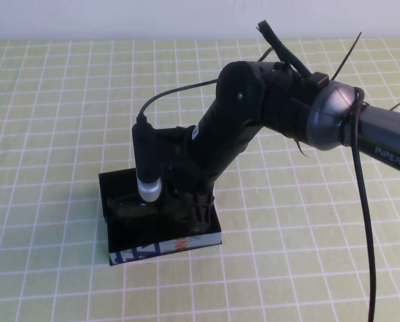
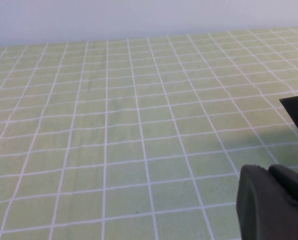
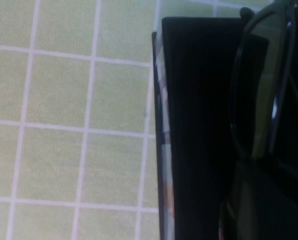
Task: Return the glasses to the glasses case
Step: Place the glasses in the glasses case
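Across the green-and-white checked surface point(image 1: 59, 121), nothing but bare cloth is showing on the robot's left side in the high view, and the left arm is not appearing there at all. From the left wrist view, the left gripper's shut fingers and a dark corner of the case are poking into the picture above the same checked cloth.

Nearer the middle, the glasses case point(image 1: 119, 184) is lying open on the surface, its black lining facing up and its blue, white and orange patterned edge point(image 1: 161, 249) facing the robot. The right gripper point(image 1: 186, 204) is reaching down over the case from the right, with the black Piper arm point(image 1: 254, 107) sloping up behind it and a cable looping over the wrist camera. The glasses point(image 3: 271, 75) are over the case, one dark lens and thin black frame showing against the lining right beside the gripper. The right fingers are nearly shut, but whether they are gripping the frame cannot be told.
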You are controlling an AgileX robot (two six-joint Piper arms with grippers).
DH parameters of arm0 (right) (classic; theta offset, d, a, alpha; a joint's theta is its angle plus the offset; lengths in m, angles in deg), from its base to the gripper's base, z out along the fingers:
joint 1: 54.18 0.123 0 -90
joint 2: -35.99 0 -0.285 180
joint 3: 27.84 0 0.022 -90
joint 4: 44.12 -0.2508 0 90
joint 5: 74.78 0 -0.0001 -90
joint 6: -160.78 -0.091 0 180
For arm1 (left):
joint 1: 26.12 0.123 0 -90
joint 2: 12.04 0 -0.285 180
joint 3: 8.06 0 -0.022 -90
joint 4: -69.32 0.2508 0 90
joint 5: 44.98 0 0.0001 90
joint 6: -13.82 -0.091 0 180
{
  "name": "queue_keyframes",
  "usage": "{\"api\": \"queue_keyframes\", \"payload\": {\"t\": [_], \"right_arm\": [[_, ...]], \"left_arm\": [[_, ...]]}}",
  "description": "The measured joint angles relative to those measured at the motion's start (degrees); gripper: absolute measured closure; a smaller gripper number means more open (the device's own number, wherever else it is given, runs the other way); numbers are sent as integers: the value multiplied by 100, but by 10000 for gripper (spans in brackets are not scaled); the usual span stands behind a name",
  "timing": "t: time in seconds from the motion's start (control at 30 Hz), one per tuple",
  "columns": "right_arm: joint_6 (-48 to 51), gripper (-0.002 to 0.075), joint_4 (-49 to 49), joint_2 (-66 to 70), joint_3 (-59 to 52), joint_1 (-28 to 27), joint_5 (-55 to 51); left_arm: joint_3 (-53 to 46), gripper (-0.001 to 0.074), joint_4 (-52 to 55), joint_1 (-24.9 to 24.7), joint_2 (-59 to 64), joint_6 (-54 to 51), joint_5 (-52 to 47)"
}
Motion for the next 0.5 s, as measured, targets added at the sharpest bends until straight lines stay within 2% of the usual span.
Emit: {"api": "queue_keyframes", "payload": {"t": [0.5], "right_arm": [[-115, 727, 82, 0, 0, 0, 23]], "left_arm": [[0, 738, 0, 0, 0, 0, 229]]}}
